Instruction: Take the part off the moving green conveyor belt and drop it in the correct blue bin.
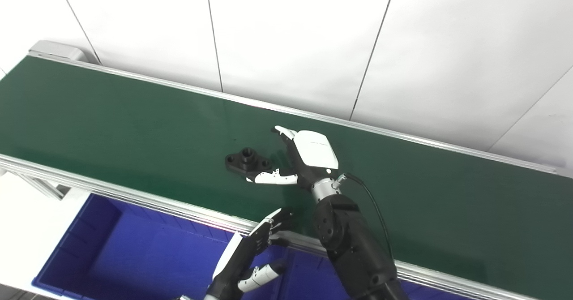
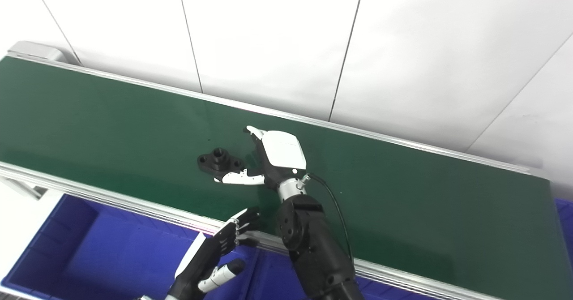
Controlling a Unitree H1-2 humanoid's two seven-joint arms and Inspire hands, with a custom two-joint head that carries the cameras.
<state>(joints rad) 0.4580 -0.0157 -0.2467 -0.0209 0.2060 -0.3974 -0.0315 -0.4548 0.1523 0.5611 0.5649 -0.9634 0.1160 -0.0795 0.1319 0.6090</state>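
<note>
1. Left eye view: a dark green belt (image 1: 134, 125) runs slantwise across the picture between silver rails, with white wall panels (image 1: 291, 40) split by thin dark seams behind it.
2. Left eye view: the black part (image 1: 247, 160), a flange with a raised hub, lies flat on the belt about midway between the rails. The right hand (image 1: 300, 161) is spread wide around nothing, its thumb just beside the part's near edge and its fingers (image 1: 284, 132) past the part's right end.
3. Left eye view: a blue bin (image 1: 103, 250) sits below the near rail. The left hand (image 1: 250, 255) hangs over it, fingers apart and empty.
4. Right eye view: the belt's bare right stretch (image 2: 447, 215) shows a dull sheen. A sliver of a second blue bin (image 2: 565, 215) shows at the right edge.
5. Right eye view: the left end of the belt meets a grey end cap (image 2: 31, 49).
</note>
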